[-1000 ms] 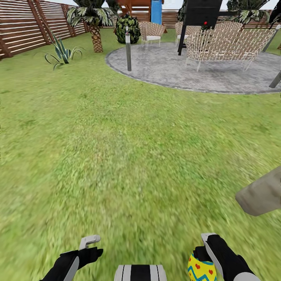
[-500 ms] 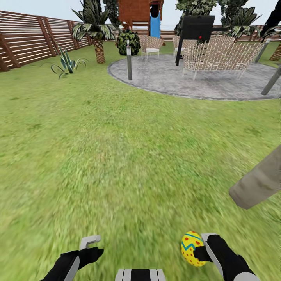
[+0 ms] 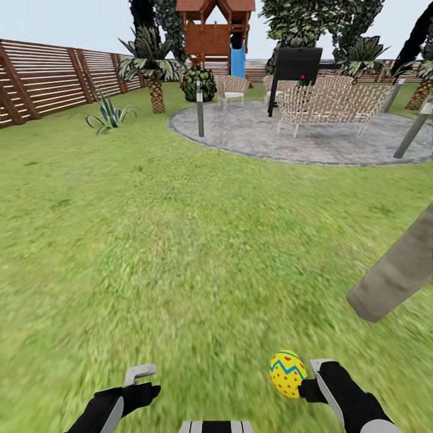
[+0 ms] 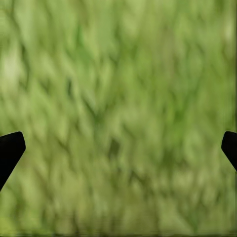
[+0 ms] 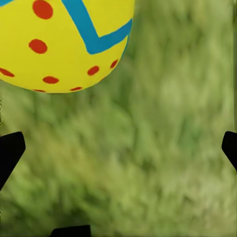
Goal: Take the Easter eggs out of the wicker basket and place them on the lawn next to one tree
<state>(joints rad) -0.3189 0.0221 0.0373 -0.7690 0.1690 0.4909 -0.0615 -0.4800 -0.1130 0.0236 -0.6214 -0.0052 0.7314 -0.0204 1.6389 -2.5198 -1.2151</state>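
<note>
Egg beside the right jaws, trunk ahead-right; both grippers wide.

Left gripper (image 3: pixel 139 380) jaws spread wide, empty, only lawn (image 4: pixel 118 98) between the tips. Easter egg (image 3: pixel 287 373) sits just outside the right gripper (image 3: pixel 314 380), clear of its inner finger, not between the jaws, which are wide apart with grass in the gap. Tree trunk (image 3: pixel 394 270) lies beyond and outboard of those jaws. Risk: the unclamped egg rolls away from the trunk if the finger nudges it.
</note>
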